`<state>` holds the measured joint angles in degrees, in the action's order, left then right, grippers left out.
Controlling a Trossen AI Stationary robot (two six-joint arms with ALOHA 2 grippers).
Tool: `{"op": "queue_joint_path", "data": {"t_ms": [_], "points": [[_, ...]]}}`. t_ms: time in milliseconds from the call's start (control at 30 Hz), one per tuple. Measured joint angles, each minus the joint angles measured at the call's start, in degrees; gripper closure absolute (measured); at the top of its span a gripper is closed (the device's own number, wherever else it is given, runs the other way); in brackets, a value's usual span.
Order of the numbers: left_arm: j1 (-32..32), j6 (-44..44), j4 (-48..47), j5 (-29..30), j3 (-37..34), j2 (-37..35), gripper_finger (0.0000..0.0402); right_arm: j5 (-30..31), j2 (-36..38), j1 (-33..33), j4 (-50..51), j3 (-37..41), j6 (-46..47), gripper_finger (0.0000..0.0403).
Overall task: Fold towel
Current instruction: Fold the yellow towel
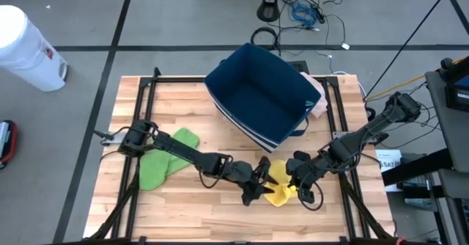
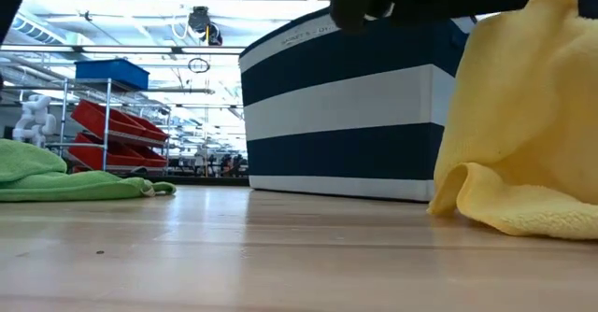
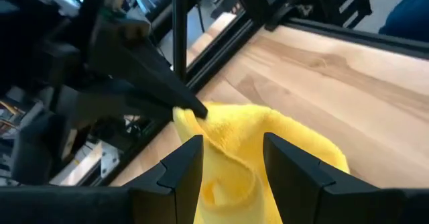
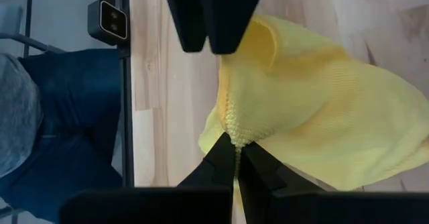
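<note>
I'm pinching the yellow towel [image 4: 315, 110] in my right gripper [image 4: 236, 158], its fingers clenched on an edge; my left gripper [image 3: 231, 158] is hanging parted, straddling the towel

Cloth on wood
Yellow towel [image 4: 315, 117]: nubby matt cloth; green towel [image 1: 163, 161] likewise; desk [image 1: 183, 98]: smooth pale wood planks.

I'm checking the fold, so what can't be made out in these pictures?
- Yellow terry towel, high view: both grippers cover most of it, so its fold lines are hidden.
- Same towel, low view: cut off by the right edge.
- Crumpled green cloth, high view: the left arm crosses it.
- Navy striped fabric bin, low view: inside hidden by its wall.
</note>
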<state>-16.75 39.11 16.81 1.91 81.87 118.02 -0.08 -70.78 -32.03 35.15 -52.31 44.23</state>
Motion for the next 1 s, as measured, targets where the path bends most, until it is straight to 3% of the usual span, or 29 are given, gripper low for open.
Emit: {"op": "queue_joint_path", "data": {"t_ms": [233, 533, 667, 1000], "points": [[0.8, -1.1, -4.5, -7.6, -0.1, 0.0, 0.0239, 0.0, 0.0, 0.0, 0.2, 0.0, -0.8, 0.0403], [1.3, 0.1, -9.1, -7.7, -0.1, 0.0, 0.0239, 0.0, 0.0, 0.0, -0.1, 0.0, -1.4, 0.0403], [1.3, 1.5, -9.5, -4.9, -0.1, 0.0, 0.0243, 0.0, 0.0, 0.0, -0.5, 0.0, -1.4, 0.0403], [1.5, 7.7, -7.7, -5.1, -0.1, 0.0, 0.0328, 0.1, 0.0, 0.9, -7.3, 0.0, -4.3, 0.0403]]}}
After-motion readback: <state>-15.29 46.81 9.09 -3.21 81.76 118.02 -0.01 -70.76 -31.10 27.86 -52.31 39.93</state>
